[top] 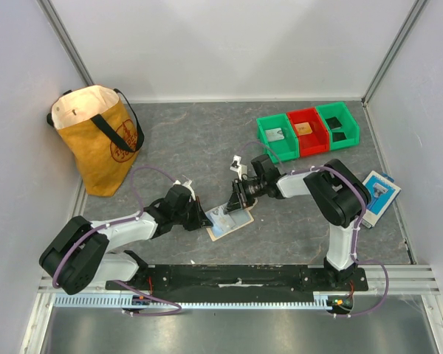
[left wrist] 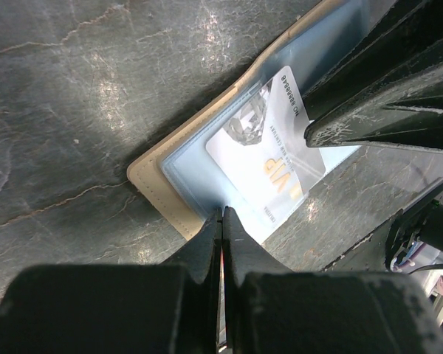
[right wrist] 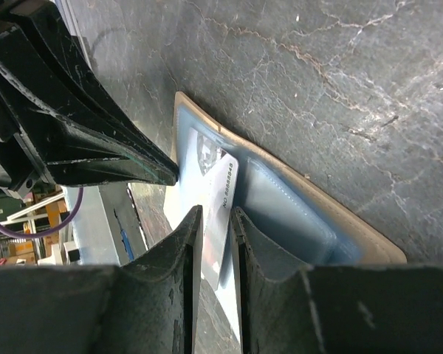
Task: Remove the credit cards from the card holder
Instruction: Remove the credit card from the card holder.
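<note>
Extraction step, as judged. Top view: card holder [top: 232, 220] is laid open at scene centre. Left wrist: left gripper [left wrist: 222, 215] is clenched, set against the holder's edge; a white credit card [left wrist: 269, 151] is seen on the blue inner face. Right wrist: right gripper [right wrist: 214, 221] is parted astride the card, with no pinch seen. Next, closing on the card and sliding it out is called for.

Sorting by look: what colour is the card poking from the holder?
White card with gold lettering; clearest in the left wrist view.
</note>
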Motion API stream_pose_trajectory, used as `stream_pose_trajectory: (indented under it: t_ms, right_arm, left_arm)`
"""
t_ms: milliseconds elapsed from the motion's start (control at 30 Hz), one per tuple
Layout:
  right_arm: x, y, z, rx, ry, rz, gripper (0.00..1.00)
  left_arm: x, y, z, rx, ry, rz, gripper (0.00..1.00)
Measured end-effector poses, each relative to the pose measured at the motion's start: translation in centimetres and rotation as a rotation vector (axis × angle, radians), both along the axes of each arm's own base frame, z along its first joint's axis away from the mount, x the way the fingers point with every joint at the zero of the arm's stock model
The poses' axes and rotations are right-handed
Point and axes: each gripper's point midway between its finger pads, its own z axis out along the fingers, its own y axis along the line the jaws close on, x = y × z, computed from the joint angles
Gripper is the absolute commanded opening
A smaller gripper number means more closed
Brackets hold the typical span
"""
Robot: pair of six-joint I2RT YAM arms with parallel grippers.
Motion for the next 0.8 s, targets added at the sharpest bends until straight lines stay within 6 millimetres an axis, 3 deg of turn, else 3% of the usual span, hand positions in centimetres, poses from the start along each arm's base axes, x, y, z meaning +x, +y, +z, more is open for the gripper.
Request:
stream_pose_trajectory:
  t_ms: [267, 633, 800]
  right_arm:
    - [-0.41, 0.56, -0.38, -0.034, -0.014, 0.034, 0.31]
    - [-0.51, 0.49, -0.84, -0.063, -0.026, 0.041, 0.01]
    - [-0.35, -0.05, -0.81, -0.056, -0.01, 0.03, 0.0]
  left_arm:
    - [-0.01, 0.0, -0.01, 0.0, 0.0, 0.0, 0.02]
    - [-0.07, -0.01, -0.04, -0.001, 0.003, -0.002, 0.02]
    - [-0.06, -0.02, -0.02, -0.002, 0.002, -0.002, 0.02]
